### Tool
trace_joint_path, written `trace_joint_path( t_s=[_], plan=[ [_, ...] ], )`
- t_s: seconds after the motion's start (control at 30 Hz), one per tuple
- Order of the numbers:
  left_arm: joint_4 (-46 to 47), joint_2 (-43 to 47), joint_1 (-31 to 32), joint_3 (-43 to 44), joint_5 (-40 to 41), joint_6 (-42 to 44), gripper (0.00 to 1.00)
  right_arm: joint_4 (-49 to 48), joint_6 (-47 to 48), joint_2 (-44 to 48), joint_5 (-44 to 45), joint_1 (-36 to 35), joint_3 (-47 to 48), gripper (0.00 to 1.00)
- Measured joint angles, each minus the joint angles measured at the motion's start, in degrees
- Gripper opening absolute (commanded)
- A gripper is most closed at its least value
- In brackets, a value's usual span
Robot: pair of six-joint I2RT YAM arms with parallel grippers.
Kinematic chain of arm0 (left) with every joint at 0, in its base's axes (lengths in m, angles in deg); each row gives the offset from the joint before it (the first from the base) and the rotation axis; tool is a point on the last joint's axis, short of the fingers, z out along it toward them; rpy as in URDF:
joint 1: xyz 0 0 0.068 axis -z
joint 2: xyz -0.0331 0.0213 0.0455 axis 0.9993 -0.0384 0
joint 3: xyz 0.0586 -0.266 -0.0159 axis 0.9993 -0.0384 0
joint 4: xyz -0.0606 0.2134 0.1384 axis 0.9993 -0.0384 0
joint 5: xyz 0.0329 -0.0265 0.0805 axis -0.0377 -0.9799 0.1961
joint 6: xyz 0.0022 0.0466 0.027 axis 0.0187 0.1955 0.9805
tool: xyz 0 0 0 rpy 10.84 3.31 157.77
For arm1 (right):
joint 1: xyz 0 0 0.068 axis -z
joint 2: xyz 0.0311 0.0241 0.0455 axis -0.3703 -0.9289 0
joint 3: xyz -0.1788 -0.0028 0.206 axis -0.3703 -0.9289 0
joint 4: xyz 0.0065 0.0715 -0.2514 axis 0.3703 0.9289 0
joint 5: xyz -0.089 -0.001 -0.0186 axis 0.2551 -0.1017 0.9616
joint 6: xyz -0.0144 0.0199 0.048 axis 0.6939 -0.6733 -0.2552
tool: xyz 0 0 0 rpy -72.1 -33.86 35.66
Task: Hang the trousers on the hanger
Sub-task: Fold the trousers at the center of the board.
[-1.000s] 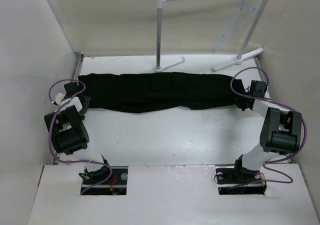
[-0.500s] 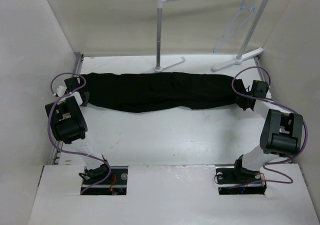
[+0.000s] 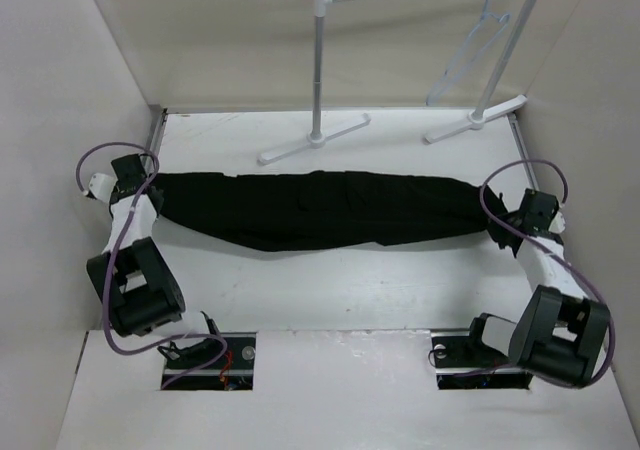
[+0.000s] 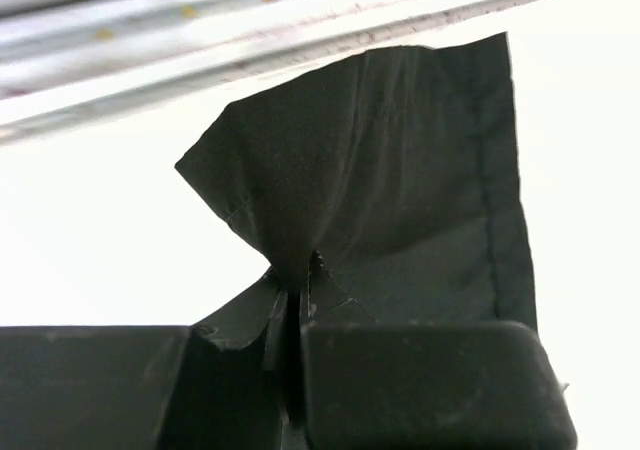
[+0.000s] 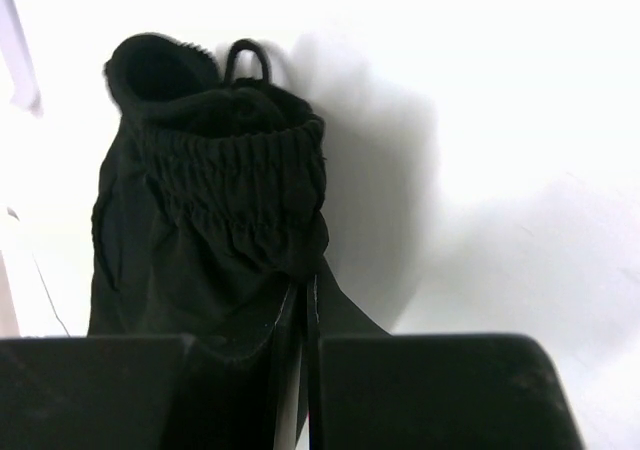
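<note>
Rack (image 3: 319,70) behind trousers (image 3: 320,210) (hanger (image 3: 460,62) seemingly on it)

Hanger (image 3: 463,61) hook thin, faint, barely traceable

Near tabletop (image 3: 330,290): lying open from the front edge up to the cloth.
Black trousers (image 3: 320,210): stretching side to side, barring the middle band.
White rack (image 3: 319,70): standing at the back, its rack feet (image 3: 313,140) spreading across the far strip.
Pale hanger (image 3: 470,55): hanging at the right end, crowding that corner.
Both side walls (image 3: 60,120): closing in the flanks.
</note>
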Motion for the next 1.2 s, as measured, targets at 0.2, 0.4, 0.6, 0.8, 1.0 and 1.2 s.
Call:
trace_joint_path(
  t_s=[0.2, 0.4, 0.6, 0.8, 1.0, 1.2],
  plan=[
    [-4.5, 6.4, 0.1, -5.1, 4.6, 2.4, 0.02, 5.7, -1.1, 9.5, -2.1, 6.3, -8.8, 0.03],
    [-6.5, 7.6, 1.1, -10.8, 10.2, 3.4, 0.35, 11.1, -2.3, 17.3, -0.3, 9.6, -12.2, 0.05],
    [-11.1, 14.8, 2.6, -9.2, 15.8, 3.4, 0.61, 11.2, -2.5, 17.4, 1.2, 9.9, -12.2, 0.05],
    [-13.5, 18.3, 10.0, 4.3, 18.8, 4.4, 0.63, 11.2, -2.5, 17.4, 1.3, 9.9, -12.2, 0.05],
    [-11.6, 9.6, 12.2, 6.4, 9.6, 4.7, 0.58, 11.2, -2.5, 17.4, 1.3, 9.9, -12.2, 0.05],
    [-8.2, 4.0, 14.8, -4.3, 3.1, 1.5, 0.51, 21.2, -0.2, 20.2, 6.9, 1.0, -3.5, 0.87]
  ],
)
